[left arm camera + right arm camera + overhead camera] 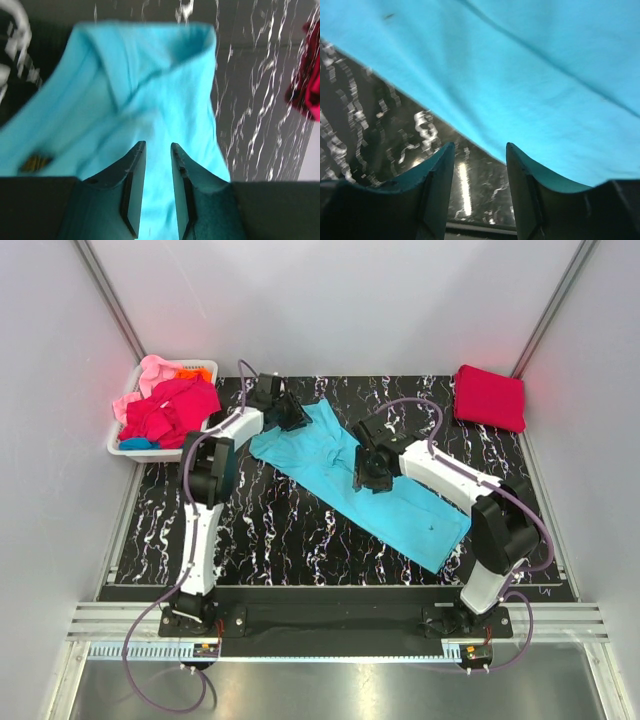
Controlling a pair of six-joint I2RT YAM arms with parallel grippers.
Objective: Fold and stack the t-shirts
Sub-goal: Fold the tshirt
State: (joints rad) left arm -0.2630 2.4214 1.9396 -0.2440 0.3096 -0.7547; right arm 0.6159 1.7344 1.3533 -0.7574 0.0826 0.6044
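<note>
We log: white slotted plastic basket holds pink cotton shirt and magenta-red cotton shirt | turquoise cotton t-shirt lies flat on black marbled table | left gripper, right gripper over it, jaws apart, empty

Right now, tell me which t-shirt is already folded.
The red t-shirt in the far right corner: a compact folded pad. The turquoise t-shirt lies spread out; the others are heaped in the basket.
</note>
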